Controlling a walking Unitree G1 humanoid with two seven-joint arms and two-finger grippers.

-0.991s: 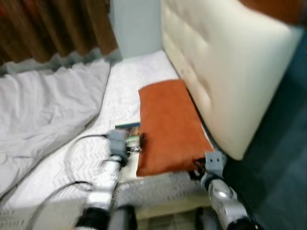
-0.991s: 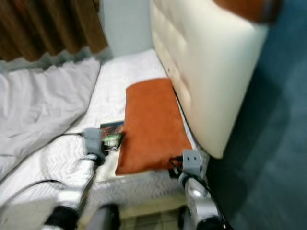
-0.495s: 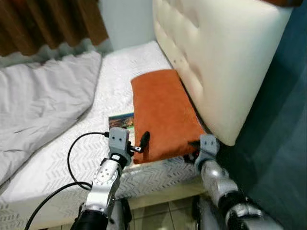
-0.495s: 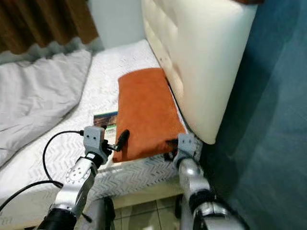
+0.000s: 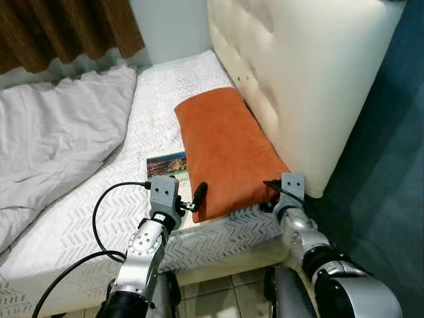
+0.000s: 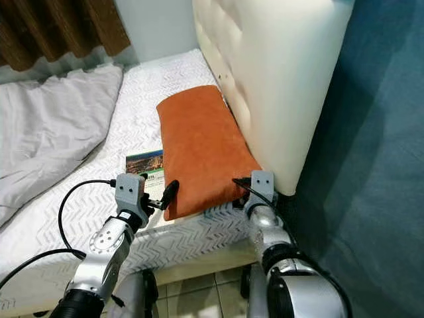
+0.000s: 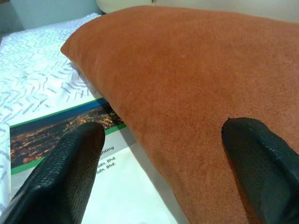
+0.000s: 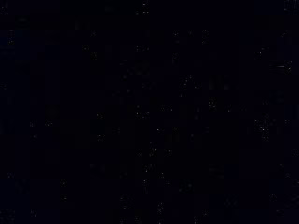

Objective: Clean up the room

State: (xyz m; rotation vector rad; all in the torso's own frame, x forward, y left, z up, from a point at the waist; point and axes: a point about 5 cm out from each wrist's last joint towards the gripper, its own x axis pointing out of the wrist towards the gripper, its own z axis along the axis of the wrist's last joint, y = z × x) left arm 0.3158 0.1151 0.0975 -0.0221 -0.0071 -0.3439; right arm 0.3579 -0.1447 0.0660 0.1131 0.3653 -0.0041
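An orange pillow [image 5: 225, 149] lies on the white mattress [image 5: 99, 212], its long side against the cream headboard [image 5: 298, 73]. A booklet with a night-city photo [image 5: 167, 164] is tucked partly under the pillow's left edge. My left gripper [image 5: 192, 199] is at the pillow's near left corner and is open. In the left wrist view one black finger [image 7: 70, 158] is over the booklet [image 7: 51, 135] and the other [image 7: 261, 158] rests on the pillow [image 7: 187, 74]. My right gripper [image 5: 275, 192] is pressed to the pillow's near right corner, and its wrist view is black.
A rumpled grey duvet [image 5: 53, 132] covers the left half of the bed. Brown curtains [image 5: 59, 26] hang behind it. A teal wall [image 5: 391, 165] stands close on the right of the headboard. Tiled floor [image 5: 218, 291] shows below the bed's near edge.
The head camera has shifted and the picture has steadied. Both grippers stay at the pillow's near corners, and the pillow has turned a little, its near end towards the headboard, baring more of the booklet.
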